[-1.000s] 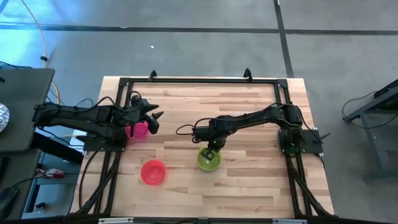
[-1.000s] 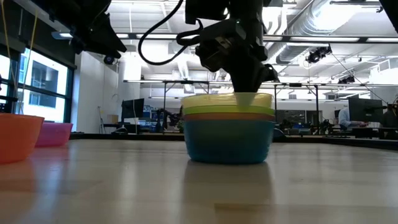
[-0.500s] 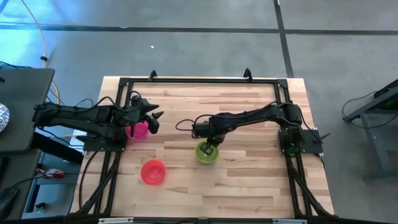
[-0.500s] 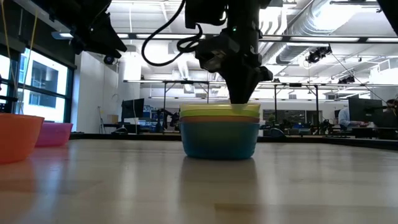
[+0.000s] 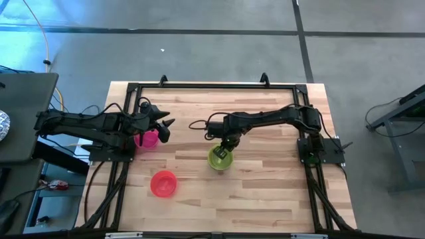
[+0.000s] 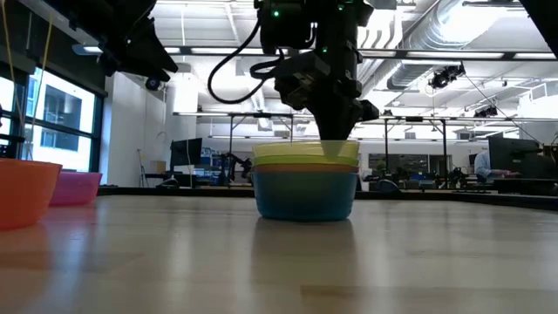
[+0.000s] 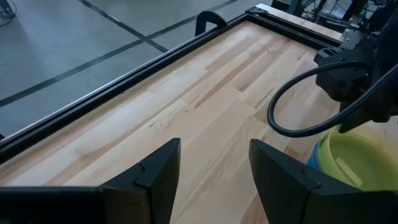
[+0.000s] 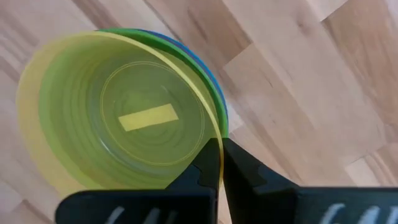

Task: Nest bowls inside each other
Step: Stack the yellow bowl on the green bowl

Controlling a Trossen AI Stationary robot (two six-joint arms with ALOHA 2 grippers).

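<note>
A nested stack of bowls (image 5: 220,159) stands on its teal blue bottom bowl (image 6: 304,196) near the table's middle, with green and then yellow (image 8: 124,118) on top. No purple bowl can be made out. My right gripper (image 5: 226,151) is shut on the stack's rim at its far right side. A pink bowl (image 5: 147,139) sits at the left, and a red bowl (image 5: 163,184) stands nearer the front edge. My left gripper (image 5: 165,129) hangs open above the table beside the pink bowl, seen open in its wrist view (image 7: 214,168). My right gripper (image 8: 221,146) pinches the yellow bowl's rim (image 8: 211,134), one finger inside the bowl and one outside. The fingers come from above, pointing down (image 6: 338,144). The stack stays upright with its blue base on the table.
A black frame (image 5: 212,85) runs along the table's far edge and down both sides. Bare wood lies right of the stack and between stack and red bowl. The right arm's cable (image 7: 298,106) loops above the stack.
My right gripper, still shut on the rim, has moved toward the table's far edge and a little to the left. The stack has slid along the table with it, staying upright.
</note>
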